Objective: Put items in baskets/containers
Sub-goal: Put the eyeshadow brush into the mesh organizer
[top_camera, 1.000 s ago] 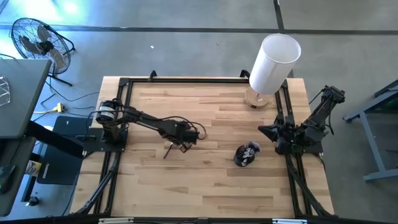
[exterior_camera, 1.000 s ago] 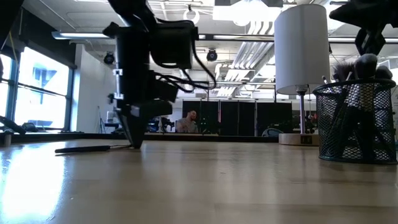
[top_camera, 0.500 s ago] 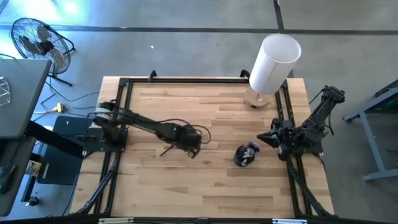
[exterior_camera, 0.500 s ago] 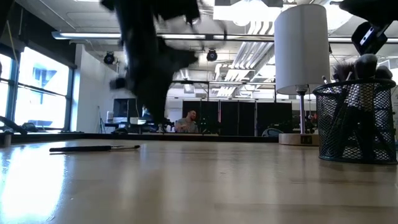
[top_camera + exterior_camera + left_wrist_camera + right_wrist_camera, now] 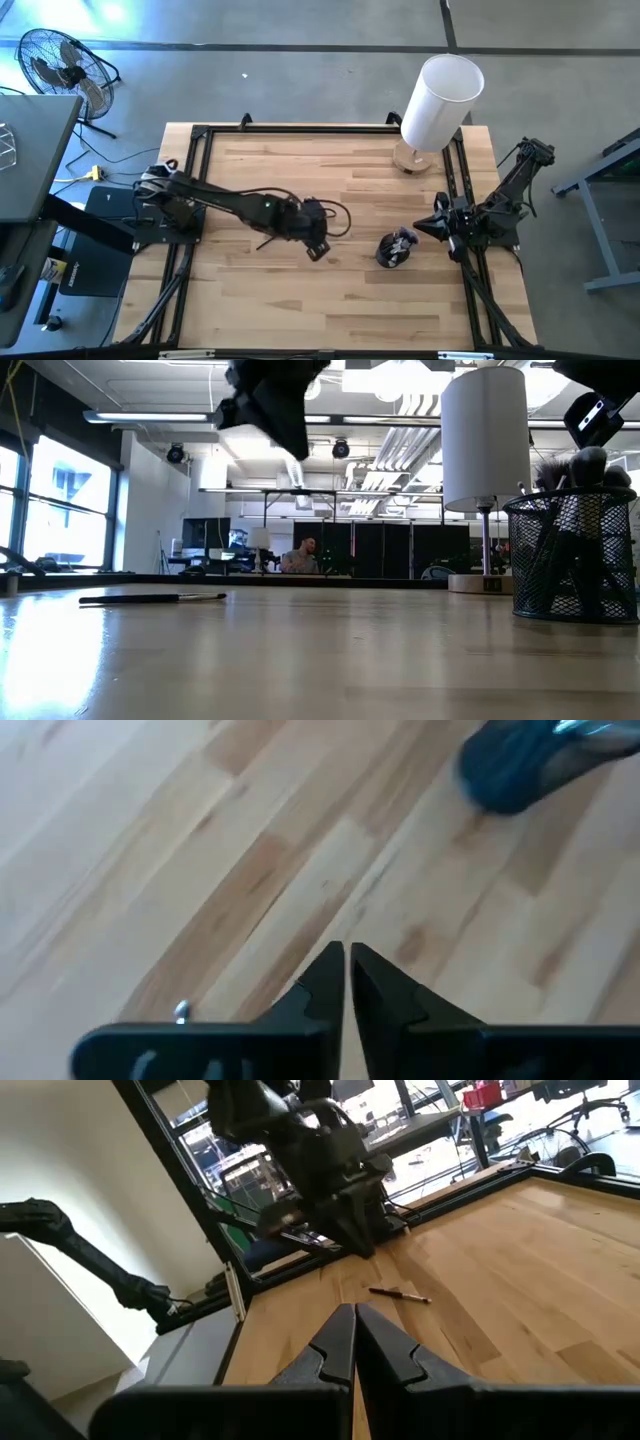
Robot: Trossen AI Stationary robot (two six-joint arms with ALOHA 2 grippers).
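Now L gripper (image 5: pixel 318 250) raised mid-table, empty; R gripper (image 5: pixel 422 227) parked by cup (image 5: pixel 395 249).

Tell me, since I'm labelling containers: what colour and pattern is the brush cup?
Black wire mesh cup; the low view shows it best.

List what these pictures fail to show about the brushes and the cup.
- Brush count in the cup: low view, mesh and overlap hide it.
- Loose brush tip colour: too small in every view.
- Cup in left wrist view: blurred, cut by the top edge.
- Loose brush in high view: partly hidden by the left arm.
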